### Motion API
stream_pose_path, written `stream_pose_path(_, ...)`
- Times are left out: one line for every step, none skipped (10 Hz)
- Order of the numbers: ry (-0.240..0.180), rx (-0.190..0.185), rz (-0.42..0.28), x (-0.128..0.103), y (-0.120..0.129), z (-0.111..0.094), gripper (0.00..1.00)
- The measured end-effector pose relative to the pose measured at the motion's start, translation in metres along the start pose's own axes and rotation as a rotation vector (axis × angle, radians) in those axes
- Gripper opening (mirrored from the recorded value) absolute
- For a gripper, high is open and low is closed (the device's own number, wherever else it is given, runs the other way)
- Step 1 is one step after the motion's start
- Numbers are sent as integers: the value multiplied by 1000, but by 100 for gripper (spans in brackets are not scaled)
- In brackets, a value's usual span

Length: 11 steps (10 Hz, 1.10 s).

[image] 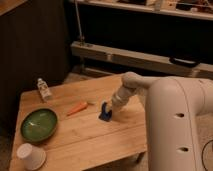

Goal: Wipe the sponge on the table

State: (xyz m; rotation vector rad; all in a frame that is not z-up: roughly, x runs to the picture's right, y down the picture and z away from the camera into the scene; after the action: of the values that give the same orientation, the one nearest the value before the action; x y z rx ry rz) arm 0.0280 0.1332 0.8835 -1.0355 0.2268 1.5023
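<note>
Small dark blue soft block sponge (104,117) between gripper (106,109) fingers, touching, resting on light wooden plank table (90,145). Long axis unreadable. Grip state: cannot tell.

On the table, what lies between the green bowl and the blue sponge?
The camera view shows the orange carrot on the table between the green bowl and the sponge, nearer the sponge. The gripper is at the sponge.

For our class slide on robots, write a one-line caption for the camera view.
The gripper sits at the blue sponge on the table, near a carrot, green bowl, cup and bottle.
</note>
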Motion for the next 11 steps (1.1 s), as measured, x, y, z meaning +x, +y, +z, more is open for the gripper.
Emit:
stream_pose_path(6, 7, 3, 0, -1, 2, 45)
stream_pose_path(10, 16, 8, 0, -2, 2, 45)
stream_pose_path(16, 25, 14, 0, -3, 3, 45)
stream_pose_path(20, 30, 18, -1, -4, 4, 45)
stream_pose_path(25, 37, 27, -1, -6, 5, 45)
stream_pose_path(27, 40, 31, -1, -7, 5, 45)
stream_pose_path(29, 43, 32, -1, -6, 6, 45)
stream_pose_path(31, 45, 33, -1, -6, 6, 45)
stream_pose_path(32, 46, 33, 0, -5, 7, 45)
stream_pose_path(31, 48, 31, 0, -3, 6, 45)
stream_pose_path(28, 54, 30, 0, -2, 5, 50)
